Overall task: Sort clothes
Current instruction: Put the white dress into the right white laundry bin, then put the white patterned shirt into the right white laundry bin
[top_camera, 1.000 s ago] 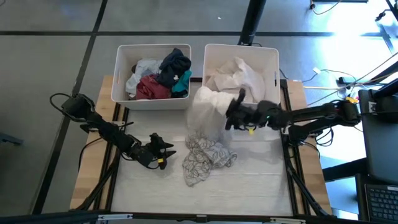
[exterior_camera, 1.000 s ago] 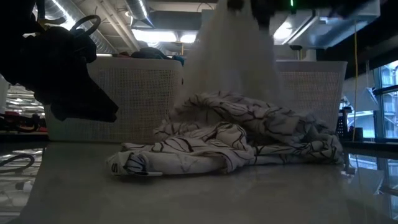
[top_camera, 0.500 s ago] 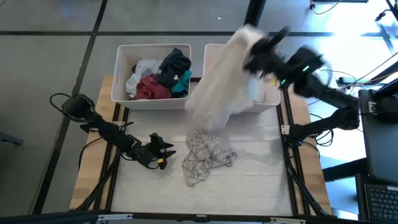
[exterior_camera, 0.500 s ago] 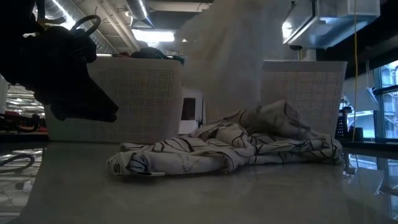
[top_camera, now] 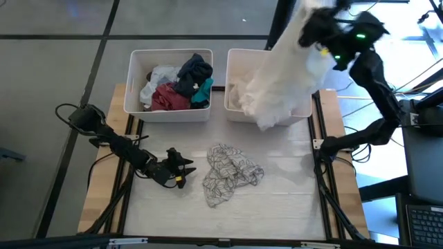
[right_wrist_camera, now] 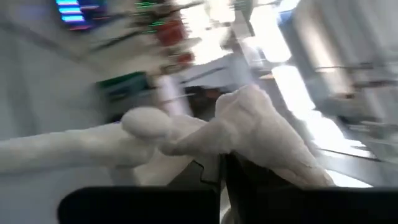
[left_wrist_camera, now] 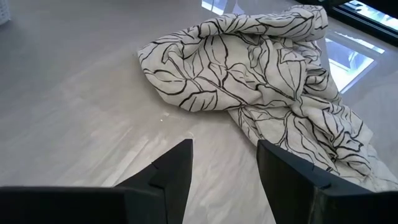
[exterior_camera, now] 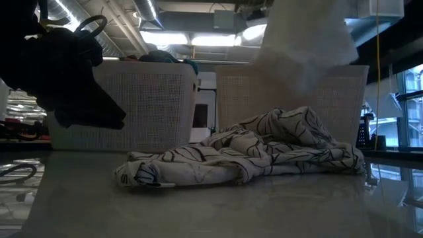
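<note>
My right gripper (top_camera: 313, 29), jaws pinched on the limp, light white garment (top_camera: 280, 90) at one o'clock, should grip bunched folds; left gripper (top_camera: 181, 168) waits agape.

Two white bins (top_camera: 168, 111) (top_camera: 235, 114), two robot arms (top_camera: 114, 142) (top_camera: 377, 76), one patterned garment (top_camera: 232, 173) on the counter (top_camera: 277, 207), one white garment (top_camera: 284, 69) held aloft, several garments (top_camera: 176, 86) heaped in one bin

High view: evenly lit; daylight glare is seen on the floor at far right.
Low view: dim and backlit by ceiling lights; the left arm (exterior_camera: 63, 73) is reduced to a silhouette.
Left wrist view: bright; window glare is reflected on the table (left_wrist_camera: 74, 93).
Right wrist view: heavily motion-blurred; the background is smeared.
</note>
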